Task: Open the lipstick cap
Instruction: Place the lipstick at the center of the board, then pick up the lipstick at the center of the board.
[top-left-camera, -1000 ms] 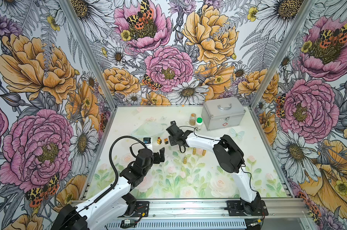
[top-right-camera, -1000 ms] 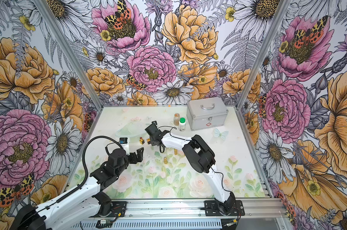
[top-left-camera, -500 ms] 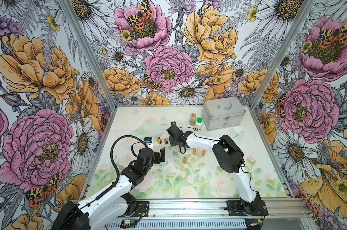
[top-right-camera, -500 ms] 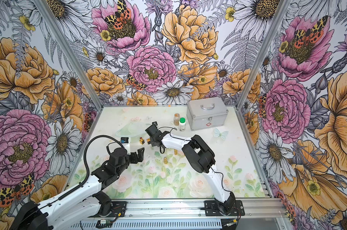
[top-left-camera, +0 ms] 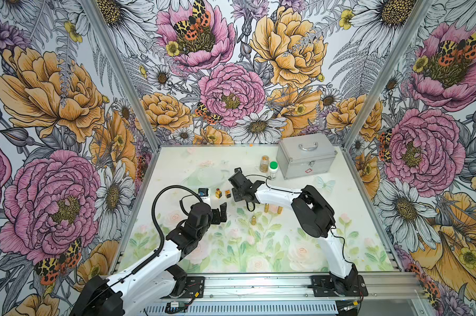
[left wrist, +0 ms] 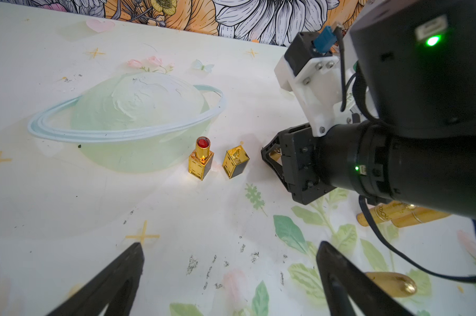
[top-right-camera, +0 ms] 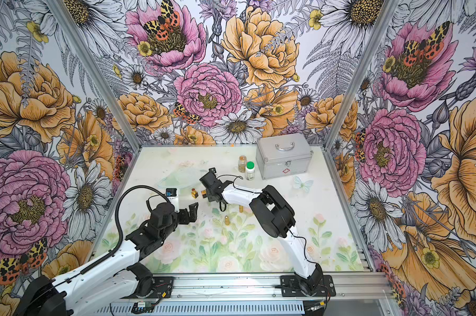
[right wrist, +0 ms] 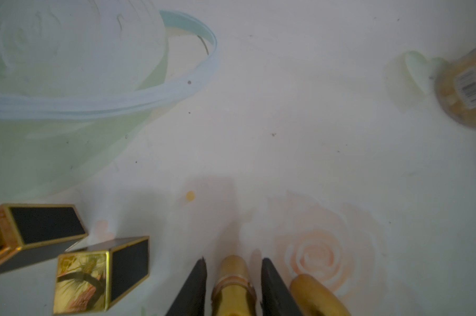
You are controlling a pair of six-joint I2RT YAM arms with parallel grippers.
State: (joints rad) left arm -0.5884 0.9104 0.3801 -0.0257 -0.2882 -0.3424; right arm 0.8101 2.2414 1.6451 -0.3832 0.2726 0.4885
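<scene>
Because the right gripper stands slightly parted around the round gold metal lipstick tube between its fingers (gripping or not, I cannot tell), the wide-open, empty left gripper should pinch its cap squarely and pull straight.

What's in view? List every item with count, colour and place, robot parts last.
Lipstick base: one, gold and black, red stick exposed, upright mid-table.
Lipstick cap: one, gold and black, off, standing beside the base, apart from it.
Round tubes: at least four, gold; three by the right forearm, one between the right gripper's fingers.
Case: one, silver, back right corner.
Jar: one, clear with amber contents, left of the case.
Bottle: one, white with green lid, beside the jar.
Table: one, pastel floral print.
Left gripper: black, open, empty, facing the lipstick.
Right gripper: black, slightly open around a tube.
</scene>
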